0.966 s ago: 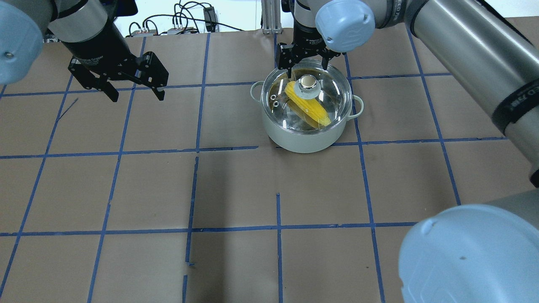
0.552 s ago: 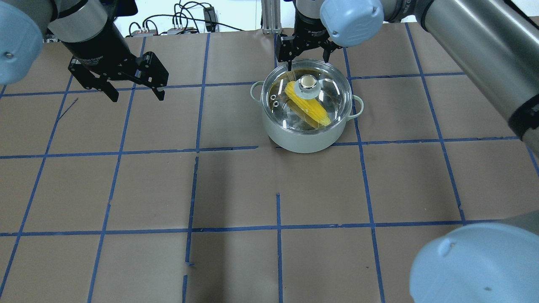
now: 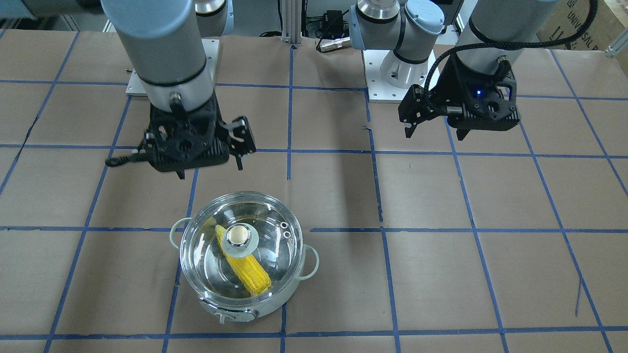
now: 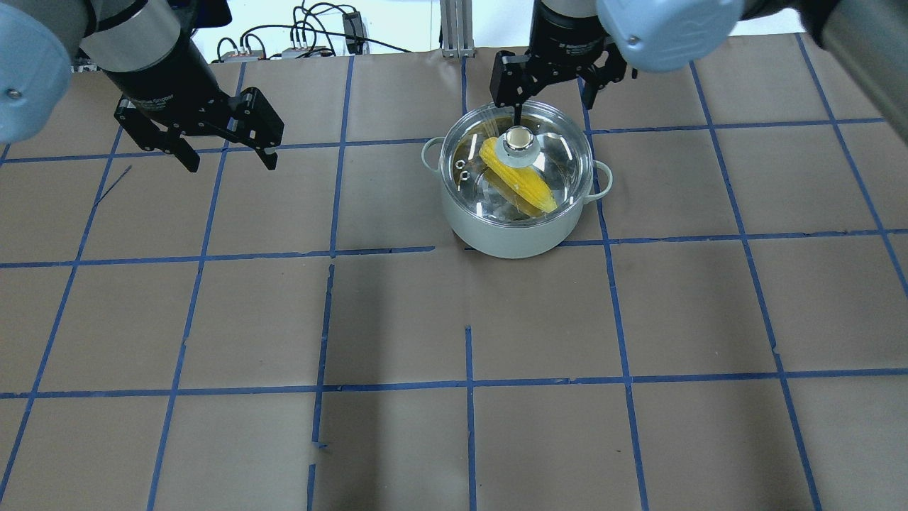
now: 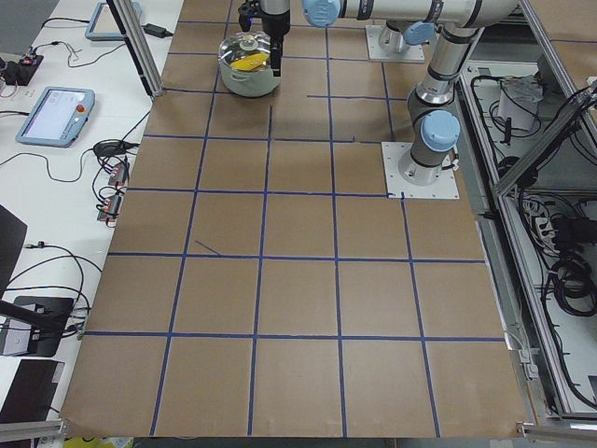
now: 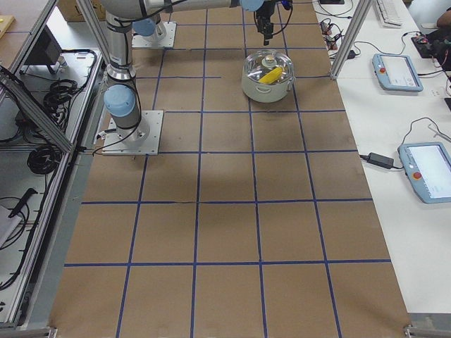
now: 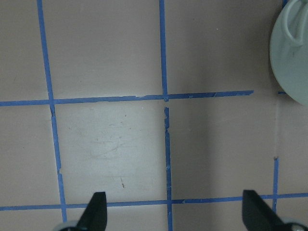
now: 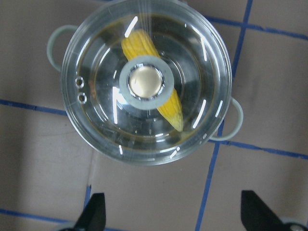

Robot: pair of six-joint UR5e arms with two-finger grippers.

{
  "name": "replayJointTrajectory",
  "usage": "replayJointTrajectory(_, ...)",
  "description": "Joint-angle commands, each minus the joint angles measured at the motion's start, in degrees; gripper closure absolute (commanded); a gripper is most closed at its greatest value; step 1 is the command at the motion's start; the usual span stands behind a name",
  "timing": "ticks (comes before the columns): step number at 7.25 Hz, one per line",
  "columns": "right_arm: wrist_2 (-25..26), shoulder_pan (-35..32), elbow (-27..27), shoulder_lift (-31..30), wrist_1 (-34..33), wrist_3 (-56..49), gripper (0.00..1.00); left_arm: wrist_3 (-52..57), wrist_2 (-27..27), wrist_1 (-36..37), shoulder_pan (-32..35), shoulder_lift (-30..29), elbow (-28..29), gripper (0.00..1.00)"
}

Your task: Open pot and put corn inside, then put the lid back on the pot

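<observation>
Corn (image 4: 523,182) lies inside pot (image 4: 496,238) beneath seated lid (image 4: 519,140), so task looks complete; left gripper (image 4: 233,160) and right gripper (image 4: 553,101) hang wide apart, empty.

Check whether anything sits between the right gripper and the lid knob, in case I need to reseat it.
Nothing visible does. The open right gripper hangs above the pot, with only air between it and the knob on the seated lid; the corn lies under the glass.

The right arm (image 3: 157,44) and left arm (image 3: 505,19) are silver-grey tubes with pale blue round caps (image 4: 667,28). The left gripper (image 7: 175,211) and right gripper (image 8: 174,214) are black with slim fingers. Just above the left gripper, a braided black cable (image 3: 441,54) loops beside a small blue light (image 3: 478,91).
</observation>
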State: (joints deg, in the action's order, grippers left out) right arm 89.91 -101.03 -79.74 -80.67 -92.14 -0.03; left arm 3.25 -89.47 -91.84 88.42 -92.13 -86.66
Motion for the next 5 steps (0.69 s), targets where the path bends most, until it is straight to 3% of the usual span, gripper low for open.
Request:
replayJointTrajectory(1, 0.4, 1.8, -12.4, -15.9, 0.7, -0.1, 0.0, 0.0, 0.0, 0.0, 0.0, 0.0, 0.0, 0.0)
replayJointTrajectory(2, 5.4, 2.1, -13.5, -19.0, 1.1, 0.0, 0.0, 0.0, 0.0, 0.0, 0.0, 0.0, 0.0, 0.0)
replayJointTrajectory(5, 4.8, 2.4, -22.3, -22.2, -1.5, -0.4, 0.0, 0.0, 0.0, 0.0, 0.0, 0.0, -0.1, 0.0)
